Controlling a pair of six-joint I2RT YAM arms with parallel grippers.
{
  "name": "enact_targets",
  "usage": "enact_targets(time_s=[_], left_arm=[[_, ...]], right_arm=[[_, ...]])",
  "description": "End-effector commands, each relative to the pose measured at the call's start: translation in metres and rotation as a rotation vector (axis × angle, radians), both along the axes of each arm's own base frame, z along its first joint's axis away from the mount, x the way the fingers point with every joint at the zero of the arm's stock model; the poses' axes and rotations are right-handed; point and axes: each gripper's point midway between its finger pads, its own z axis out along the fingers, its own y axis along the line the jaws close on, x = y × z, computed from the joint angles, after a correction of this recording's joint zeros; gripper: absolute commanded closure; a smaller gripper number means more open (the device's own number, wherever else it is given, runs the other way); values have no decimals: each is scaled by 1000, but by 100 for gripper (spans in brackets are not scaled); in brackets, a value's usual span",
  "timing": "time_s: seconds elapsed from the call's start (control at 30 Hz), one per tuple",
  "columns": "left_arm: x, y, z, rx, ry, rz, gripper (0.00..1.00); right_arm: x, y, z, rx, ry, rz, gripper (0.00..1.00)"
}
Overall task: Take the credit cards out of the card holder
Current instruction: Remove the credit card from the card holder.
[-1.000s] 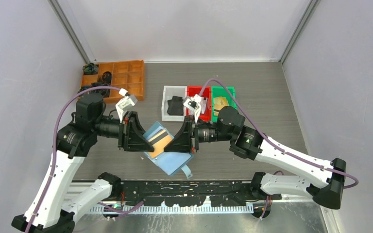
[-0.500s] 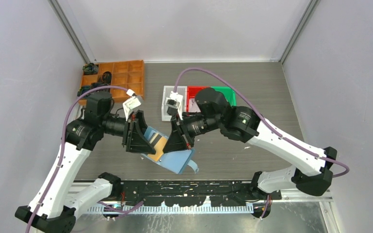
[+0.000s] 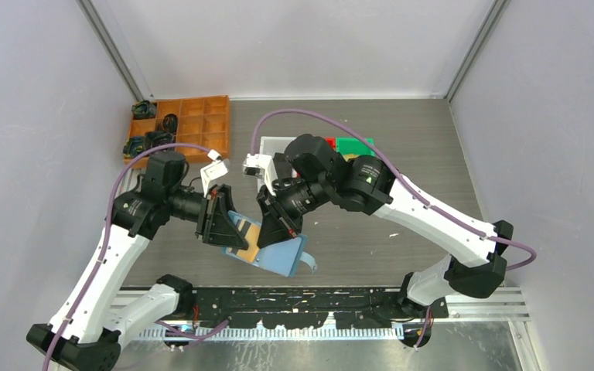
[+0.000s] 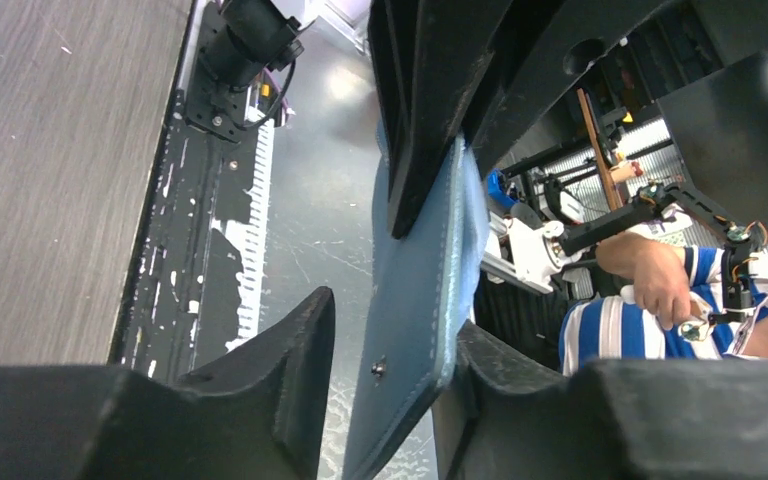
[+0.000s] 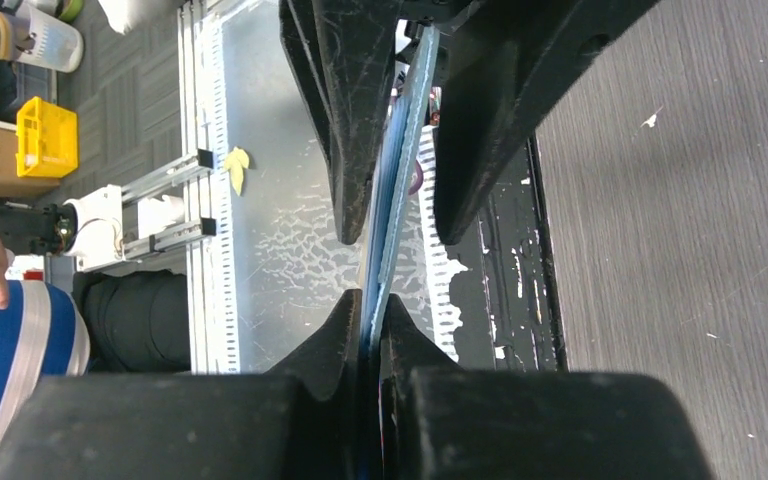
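Evidently the step in hand was drawing a card from its pocket. The card holder (image 3: 282, 253) hung open in the air above the near part of the table (image 3: 425, 154), between the two grippers. The right gripper (image 5: 372, 300) was clamped tight on the holder's thin edge. The left gripper (image 4: 395, 322) stood partly open about the opposite edge, one finger against the blue face and the other clear of it, so it gripped nothing. To do this well, the left would need to close on the holder and hold it firm while the right let go to take a new grip. The holder looked soft and matte, stitched along its border, with a small stud. The card looked stiff and smooth, with a dark stripe down one side.
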Motion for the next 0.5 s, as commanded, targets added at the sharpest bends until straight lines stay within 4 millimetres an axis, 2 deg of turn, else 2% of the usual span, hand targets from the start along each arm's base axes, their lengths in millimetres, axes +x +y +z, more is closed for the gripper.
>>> enact_targets(time_s=[0.0, 0.1, 0.17, 0.23, 0.33, 0.4, 0.47], left_arm=[[-6, 2, 4, -28, -20, -25, 67], [-2, 1, 3, -20, -40, -10, 87], [4, 0, 1, -3, -57, 17, 95], [10, 0, -2, 19, -73, 45, 98], [19, 1, -10, 66, -101, 83, 100], [26, 2, -17, 108, -138, 102, 100], [35, 2, -20, 141, -130, 128, 100]], right_arm=[[-2, 3, 20, 51, -51, 33, 99], [4, 5, 24, 62, -75, 6, 83], [13, 2, 29, 80, -108, -42, 77], [33, -8, 39, 109, -143, -138, 68], [55, -35, 70, 217, -174, -295, 48], [63, -51, 89, 291, -209, -389, 42], [63, -66, 102, 354, -220, -459, 39]])
